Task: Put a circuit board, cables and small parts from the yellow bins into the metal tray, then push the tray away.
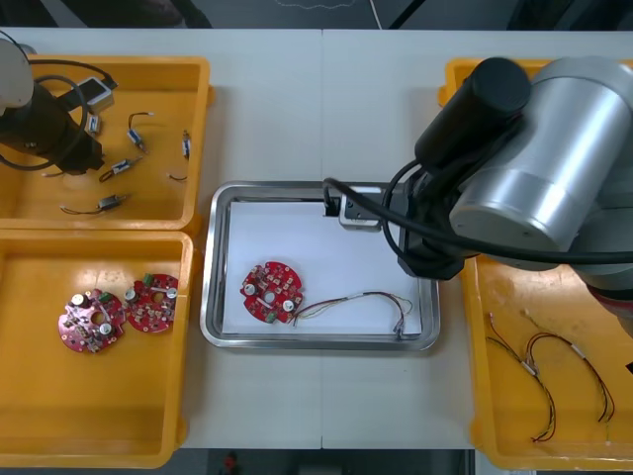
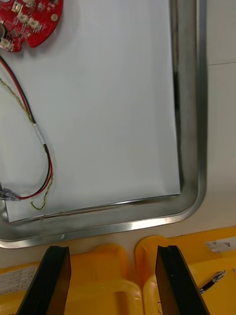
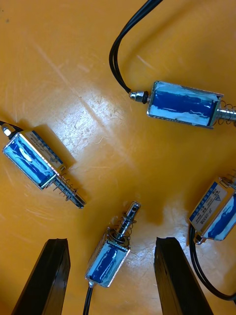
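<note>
**Left gripper over small parts; board and cable in tray**

The left gripper [image 3: 112, 241] hangs over the floor of the far left bin [image 1: 148, 69] with its jaws apart. A small metal part [image 3: 109, 253] lies between the fingers, touched by neither, and other parts lie around it. The right gripper [image 2: 113, 248], jaws apart and empty, is at the tray [image 1: 213, 297] near its right rim. On the tray's white inside lie a board [image 1: 273, 292] and, just beside it, a red and yellow cable [image 1: 356, 302]. Two boards [image 1: 91, 320] lie in the near left bin [image 1: 99, 416].
</note>
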Controlling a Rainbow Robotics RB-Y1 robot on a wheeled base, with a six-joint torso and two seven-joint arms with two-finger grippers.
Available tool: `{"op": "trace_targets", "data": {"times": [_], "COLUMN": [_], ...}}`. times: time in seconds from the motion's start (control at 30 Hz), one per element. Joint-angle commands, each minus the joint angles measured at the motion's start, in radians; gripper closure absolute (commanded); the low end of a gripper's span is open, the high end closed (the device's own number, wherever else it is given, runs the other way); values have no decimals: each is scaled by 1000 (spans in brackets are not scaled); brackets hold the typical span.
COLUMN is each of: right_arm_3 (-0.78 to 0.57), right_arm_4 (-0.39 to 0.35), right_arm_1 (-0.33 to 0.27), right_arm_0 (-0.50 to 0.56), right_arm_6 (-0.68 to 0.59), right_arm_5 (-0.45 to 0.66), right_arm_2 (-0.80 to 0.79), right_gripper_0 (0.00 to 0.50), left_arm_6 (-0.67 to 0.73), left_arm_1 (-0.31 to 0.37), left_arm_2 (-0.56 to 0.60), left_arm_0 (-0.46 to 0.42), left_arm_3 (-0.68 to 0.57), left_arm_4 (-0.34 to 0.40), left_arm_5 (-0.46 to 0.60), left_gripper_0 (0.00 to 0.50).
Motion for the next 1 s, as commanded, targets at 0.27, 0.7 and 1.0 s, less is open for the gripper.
{"op": "trace_targets", "data": {"times": [0.27, 0.7, 1.0], "right_arm_3": [-124, -157, -155], "right_arm_4": [-60, -200, -177], "right_arm_1": [-44, -173, -187], "right_arm_0": [29, 176, 279], "right_arm_6": [-67, -339, -408], "right_arm_5": [7, 7, 7], "right_arm_2": [-287, -609, -778], "right_gripper_0": [0, 0, 0], "left_arm_6": [-56, -57, -51], "left_arm_1": [-5, -5, 6], "left_arm_2": [-10, -10, 4], "left_arm_0": [60, 71, 73], "left_arm_3": [-9, -9, -9], "left_arm_4": [14, 18, 20], "left_arm_5": [-73, -81, -79], "left_gripper_0": [0, 500, 500]}}
